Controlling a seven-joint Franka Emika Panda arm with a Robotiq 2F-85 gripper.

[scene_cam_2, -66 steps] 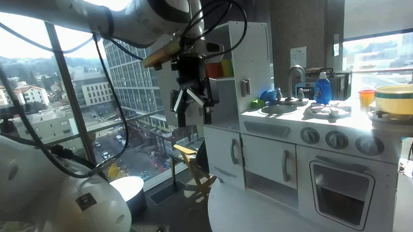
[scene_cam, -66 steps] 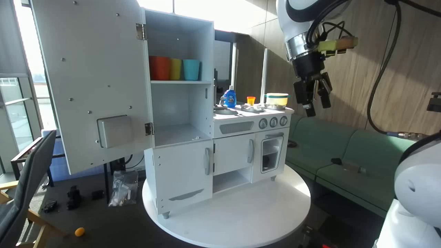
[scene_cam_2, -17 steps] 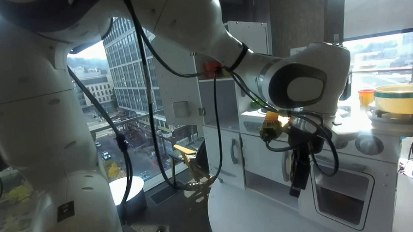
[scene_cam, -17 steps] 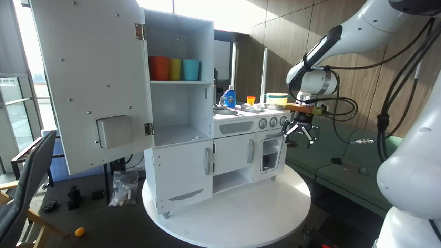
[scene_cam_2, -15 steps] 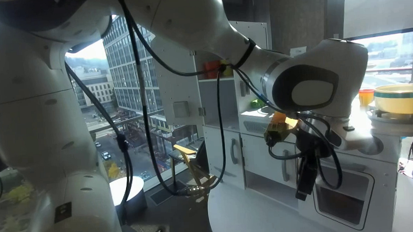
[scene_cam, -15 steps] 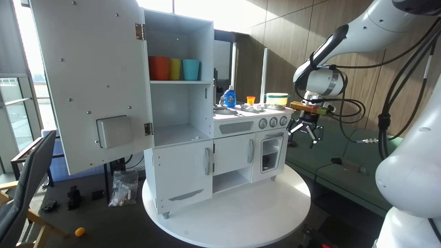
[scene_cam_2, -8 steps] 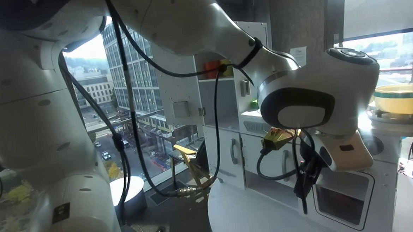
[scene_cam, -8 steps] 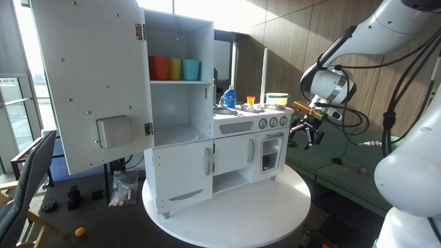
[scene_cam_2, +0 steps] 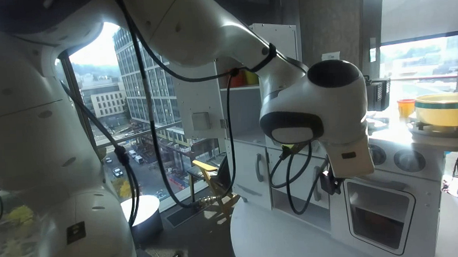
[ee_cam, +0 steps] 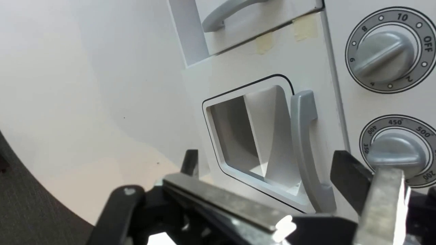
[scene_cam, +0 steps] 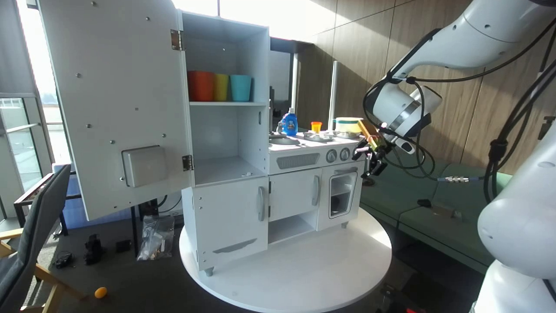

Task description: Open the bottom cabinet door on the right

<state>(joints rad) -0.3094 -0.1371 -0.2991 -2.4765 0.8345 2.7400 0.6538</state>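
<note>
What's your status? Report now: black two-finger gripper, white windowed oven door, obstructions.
Black two-finger gripper: open, nothing held. White oven door with framed window: shut, curved grey handle not yet gripped. No obstacle visible between gripper and handle in wrist view.

In an exterior view, the camera stands well back, facing the toy kitchen (scene_cam: 273,163) slantwise from its tall-cabinet end. In an exterior view, the robot arm (scene_cam_2: 192,32) fills left and middle up close, the lens facing the toy kitchen from its oven end. The wrist view looks past the gripper (ee_cam: 267,163), close and turned sideways, at the oven door (ee_cam: 303,136), which all 3 views share.
</note>
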